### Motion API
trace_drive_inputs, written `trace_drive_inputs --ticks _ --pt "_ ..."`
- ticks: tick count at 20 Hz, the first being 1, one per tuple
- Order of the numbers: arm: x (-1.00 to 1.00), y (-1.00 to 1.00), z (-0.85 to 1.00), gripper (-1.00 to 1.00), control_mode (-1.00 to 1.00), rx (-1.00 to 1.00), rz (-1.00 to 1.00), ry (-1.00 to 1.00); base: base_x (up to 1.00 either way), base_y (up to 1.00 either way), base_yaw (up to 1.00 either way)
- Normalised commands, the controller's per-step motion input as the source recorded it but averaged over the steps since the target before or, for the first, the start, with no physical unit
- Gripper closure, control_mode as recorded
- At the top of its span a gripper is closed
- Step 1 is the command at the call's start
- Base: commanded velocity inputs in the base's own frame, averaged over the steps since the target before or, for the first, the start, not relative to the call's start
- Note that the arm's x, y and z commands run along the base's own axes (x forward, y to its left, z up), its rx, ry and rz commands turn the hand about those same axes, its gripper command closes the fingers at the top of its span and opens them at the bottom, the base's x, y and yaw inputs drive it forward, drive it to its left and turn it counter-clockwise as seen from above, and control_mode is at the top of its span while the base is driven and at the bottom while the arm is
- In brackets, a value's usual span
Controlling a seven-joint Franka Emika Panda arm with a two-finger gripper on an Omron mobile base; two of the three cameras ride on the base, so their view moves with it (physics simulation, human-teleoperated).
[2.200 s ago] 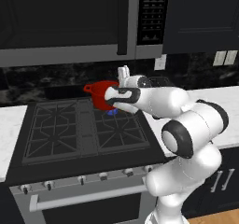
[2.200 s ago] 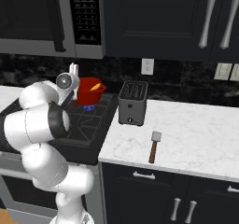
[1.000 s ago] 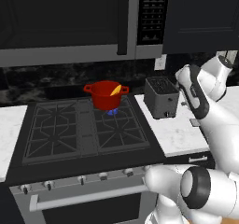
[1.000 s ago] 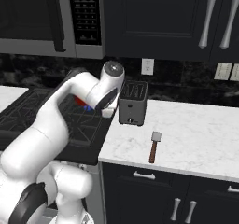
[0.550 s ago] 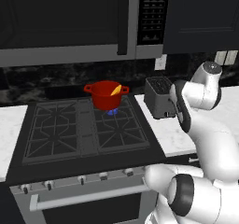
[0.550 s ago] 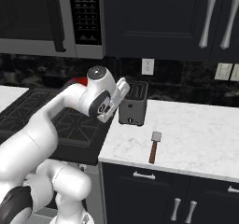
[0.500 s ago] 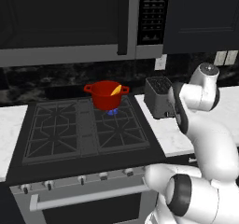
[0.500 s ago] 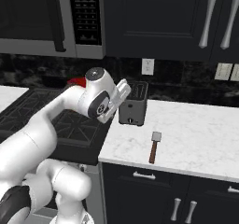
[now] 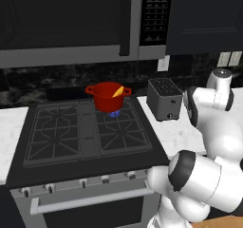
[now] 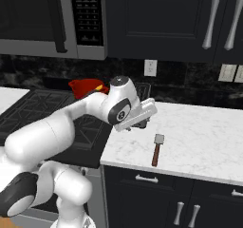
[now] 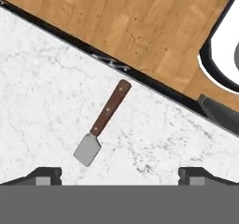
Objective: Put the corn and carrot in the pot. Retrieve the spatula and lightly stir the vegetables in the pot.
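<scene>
Now the thing that matters is how the spatula [image 11: 103,123] lies under the hand [image 11: 119,172]. In the hand view it sits a little left of the frame's centre on the white marble counter [image 11: 42,83], flat, with its brown handle running to the upper right toward the counter's front edge and its grey blade at the lower left, nearer the left fingertip [image 11: 43,175] than the right one. The two dark tips stand far apart at the bottom corners of that frame with nothing between them, so the hand is wide open and empty. The spatula's long axis runs on a diagonal to the line between the tips, neither square to it nor along it; as I judge it, a turn of the wrist is needed before the fingers can close across the handle.

In the right base view the spatula [image 10: 156,149] rests at centre right of the frame, handle toward the counter's [image 10: 209,137] front edge, with the hand to its left and higher.

The red pot [image 9: 107,96] stands on the back burner of the stove [image 9: 85,132] at the centre of the left base view, a yellow-orange piece [image 9: 117,91] leaning at its rim. It is well apart from the spatula, with the toaster [image 9: 164,99] between.
</scene>
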Motion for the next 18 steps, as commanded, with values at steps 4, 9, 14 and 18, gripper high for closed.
trace_drive_inputs --ticks 4,9,14,18 --pt "-0.28 -0.4 -0.26 -1.0 -1.0 0.27 -0.28 0.04 0.0 0.0 0.0" --pt "-0.36 -0.11 -0.46 -1.0 -1.0 0.17 -0.27 0.0 0.0 0.0 0.0" --pt "-0.26 0.0 -0.62 -1.0 -1.0 0.07 -0.29 0.0 0.0 0.0 0.0" --pt "0.0 0.0 -0.56 -1.0 -1.0 0.0 -0.26 0.0 0.0 0.0 0.0"
